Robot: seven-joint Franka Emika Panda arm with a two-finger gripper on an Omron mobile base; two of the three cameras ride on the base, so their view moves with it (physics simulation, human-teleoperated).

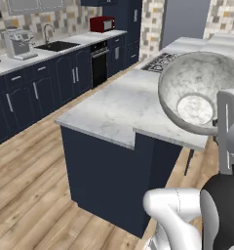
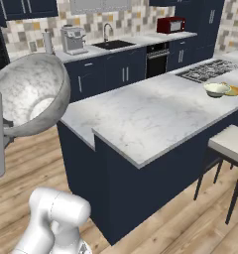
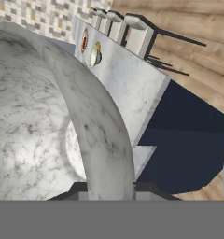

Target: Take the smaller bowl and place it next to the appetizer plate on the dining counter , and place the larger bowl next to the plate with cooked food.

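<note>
The big bowl is up in the air, tipped on its side, well short of the near end of the surface. The pincer is clamped on its rim, wall wedged between the tips. Far down the surface, beside the cooktop, the small bowl already sits touching the yellow plate. So this is the carry of the second bowl. The red-rimmed plate lies at the far end; next comes travel along the surface, then levelling the bowl before setting it beside that plate.
</note>
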